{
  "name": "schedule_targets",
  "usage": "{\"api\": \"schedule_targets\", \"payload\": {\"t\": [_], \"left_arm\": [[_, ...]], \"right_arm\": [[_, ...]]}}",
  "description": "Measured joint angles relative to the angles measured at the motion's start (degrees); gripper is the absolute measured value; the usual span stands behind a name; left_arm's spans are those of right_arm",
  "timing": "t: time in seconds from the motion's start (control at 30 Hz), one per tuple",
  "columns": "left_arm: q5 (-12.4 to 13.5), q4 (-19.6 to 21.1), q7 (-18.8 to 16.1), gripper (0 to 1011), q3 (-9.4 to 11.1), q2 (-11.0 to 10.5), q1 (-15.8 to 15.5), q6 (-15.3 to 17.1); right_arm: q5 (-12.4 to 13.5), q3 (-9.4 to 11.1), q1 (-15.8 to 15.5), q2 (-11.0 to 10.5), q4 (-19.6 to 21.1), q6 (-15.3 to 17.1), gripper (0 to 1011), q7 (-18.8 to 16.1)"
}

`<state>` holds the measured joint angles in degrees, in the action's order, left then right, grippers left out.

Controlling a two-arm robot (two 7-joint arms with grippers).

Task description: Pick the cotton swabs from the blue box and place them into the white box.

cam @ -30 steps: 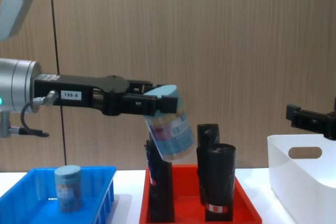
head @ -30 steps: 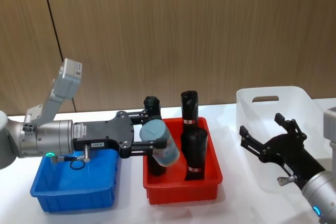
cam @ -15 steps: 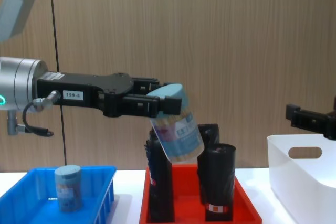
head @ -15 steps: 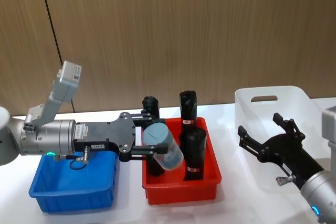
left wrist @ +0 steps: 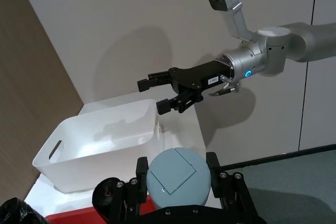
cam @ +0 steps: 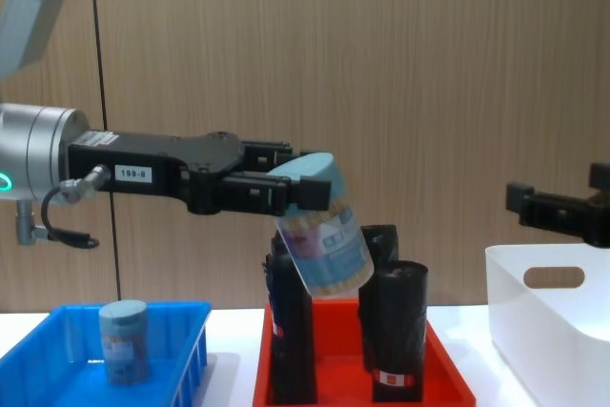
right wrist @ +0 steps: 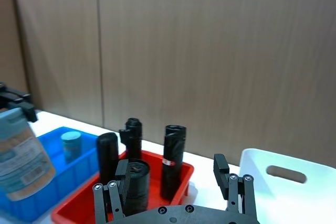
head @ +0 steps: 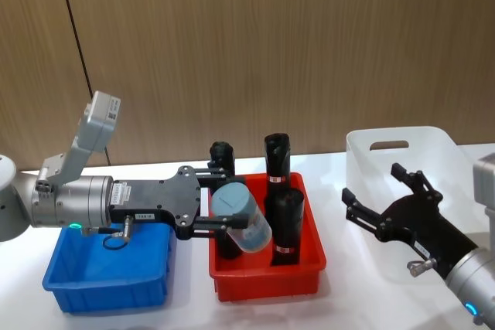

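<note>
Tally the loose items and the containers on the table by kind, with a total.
cotton swab jars: 2 (one held in the left gripper, one standing in the blue box)
black rolls: 4, all in the red tray
containers: 3 (blue box, red tray, white box)
Total: 9

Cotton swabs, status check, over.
Left tool shut on one swab jar, tilted above red tray. Right tool open near white box. Second jar in blue box. Black rolls below held jar.
</note>
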<state>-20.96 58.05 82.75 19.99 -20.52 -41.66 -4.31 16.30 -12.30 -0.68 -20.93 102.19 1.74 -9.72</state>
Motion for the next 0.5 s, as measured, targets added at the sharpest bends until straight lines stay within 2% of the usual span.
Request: {"api": "schedule_targets", "payload": {"t": [0.23, 0.27, 0.33, 0.5], "left_arm": [[0.0, -0.2, 0.3, 670, 0.1, 0.0, -0.1, -0.3], [0.0, -0.2, 0.3, 670, 0.1, 0.0, -0.1, -0.3], [0.0, -0.3, 0.4, 670, 0.1, 0.1, -0.2, -0.3], [0.0, -0.3, 0.5, 670, 0.1, 0.1, -0.2, -0.4]], "right_arm": [[1.1, 0.8, 0.8, -1.9, 0.8, 1.3, 1002, -6.0], [1.1, 0.8, 0.8, -1.9, 0.8, 1.3, 1002, -6.0], [1.7, 1.2, 1.3, -2.7, 1.0, 2.2, 1002, -8.8], [2.8, 1.7, 2.2, -4.0, 1.2, 3.6, 1002, -13.1]]}}
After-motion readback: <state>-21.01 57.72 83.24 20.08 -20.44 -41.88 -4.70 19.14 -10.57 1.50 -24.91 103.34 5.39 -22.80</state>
